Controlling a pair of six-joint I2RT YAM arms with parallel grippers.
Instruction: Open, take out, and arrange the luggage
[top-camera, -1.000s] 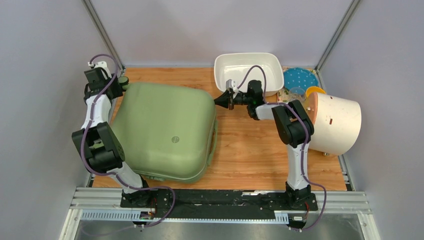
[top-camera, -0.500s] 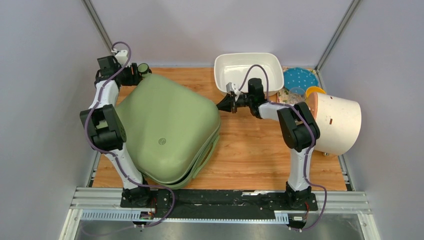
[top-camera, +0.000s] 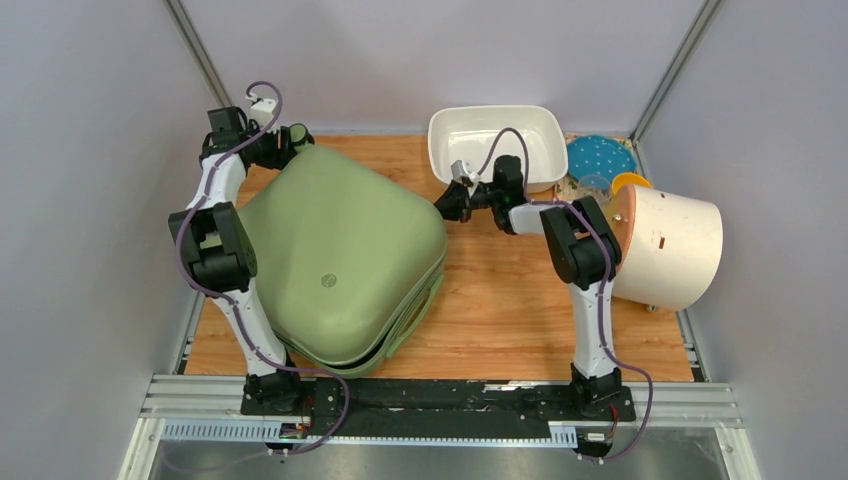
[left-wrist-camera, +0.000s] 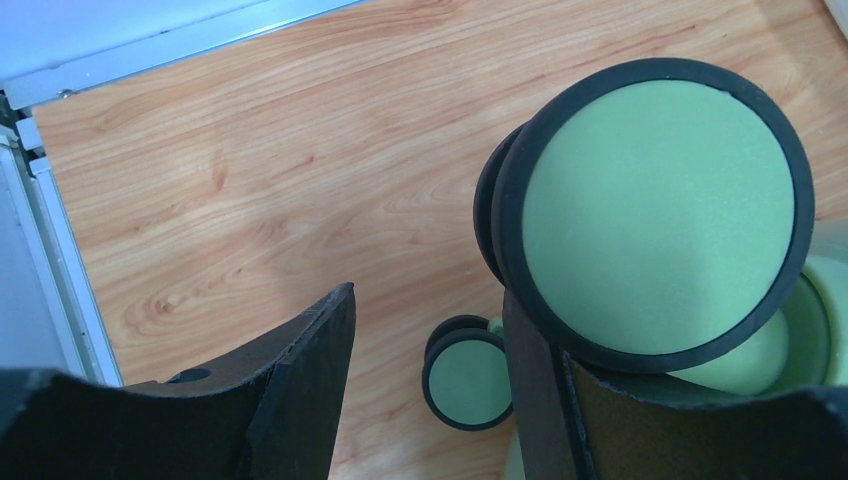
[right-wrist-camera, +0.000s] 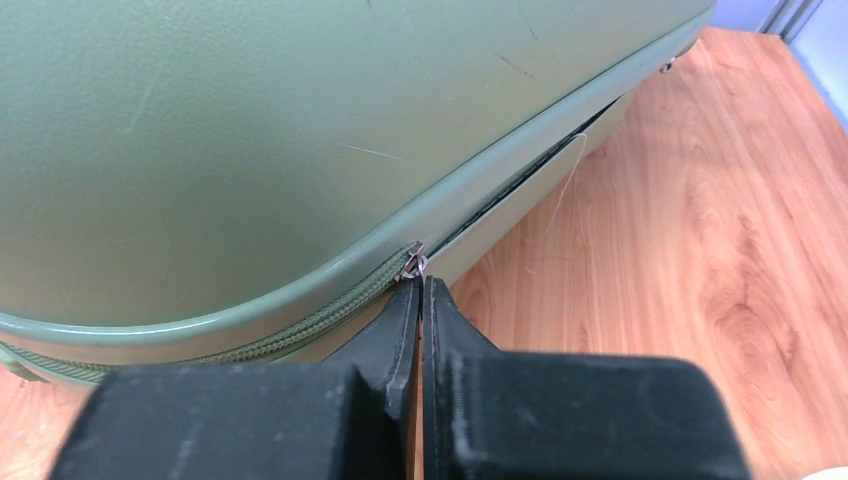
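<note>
Luggage (top-camera: 340, 255) swung round, right claw (right-wrist-camera: 421, 290) pinching zipper pull (right-wrist-camera: 413, 262)

Wood-grain table (top-camera: 500, 300). Sage-green luggage (top-camera: 340, 250) lies flat between both sets of jaws: wheel (left-wrist-camera: 655, 215) beside spread fingers of left gripper (left-wrist-camera: 430, 295), zipper edge (right-wrist-camera: 300, 325) at closed tips of right gripper (right-wrist-camera: 420, 285). White tub (top-camera: 497, 140) near right jaws, far side. Cream cylinder (top-camera: 670, 245) on its side and blue dotted disc (top-camera: 600, 155) well to the right of right jaws.
</note>
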